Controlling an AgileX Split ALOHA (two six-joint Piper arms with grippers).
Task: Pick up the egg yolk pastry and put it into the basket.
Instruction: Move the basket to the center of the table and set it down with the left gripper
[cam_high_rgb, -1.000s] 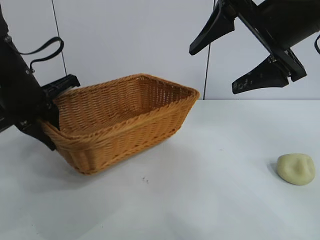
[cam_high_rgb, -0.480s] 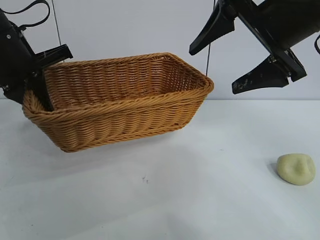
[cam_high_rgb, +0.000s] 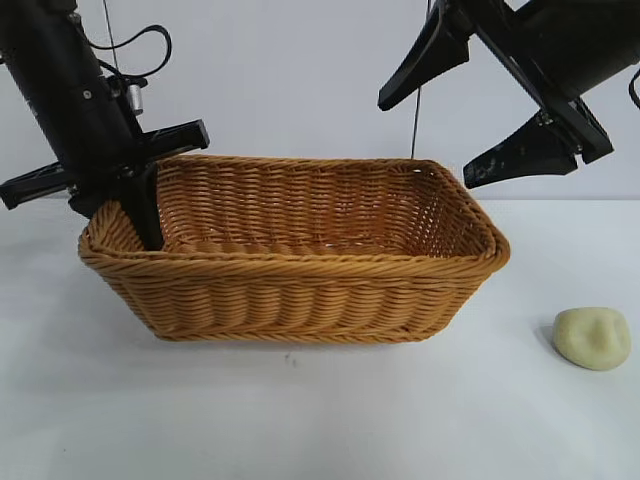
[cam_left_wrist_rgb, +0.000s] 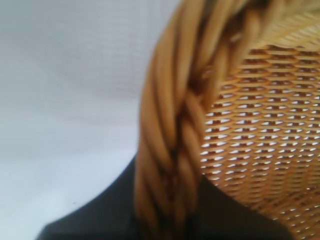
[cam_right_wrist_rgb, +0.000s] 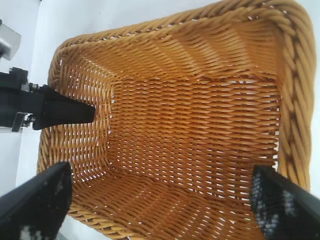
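- On the white table (cam_high_rgb: 330, 420), the basket (cam_high_rgb: 300, 290) sits left of centre in the exterior view, its long side facing the camera and its base flat on the surface.
- At the basket's left end, the left gripper (cam_high_rgb: 140, 215) comes down from above and is clamped on the braided rim, one finger (cam_high_rgb: 147, 215) reaching inside the basket against the end wall.
- From the left wrist view, the rim (cam_left_wrist_rgb: 170, 150) runs between the dark jaws, which stand narrow and pinch it, with the woven wall beside it.
- From the right wrist view, that same left finger (cam_right_wrist_rgb: 62, 111) shows as a black taper pressed to the inside of the far end wall.
- Above the basket's right end, the right gripper (cam_high_rgb: 470, 105) hangs in the air with its jaws spread wide and nothing between them.
- Its two fingertips (cam_right_wrist_rgb: 277, 202) frame the basket's interior (cam_right_wrist_rgb: 190, 120) in the right wrist view, which looks down into bare wicker.
- Off to the right of the basket, the pastry (cam_high_rgb: 592, 338) lies on the table, well apart from the basket and near the exterior view's right edge.
- Neither gripper touches the pastry; it sits low and rounded with a dent in its top.
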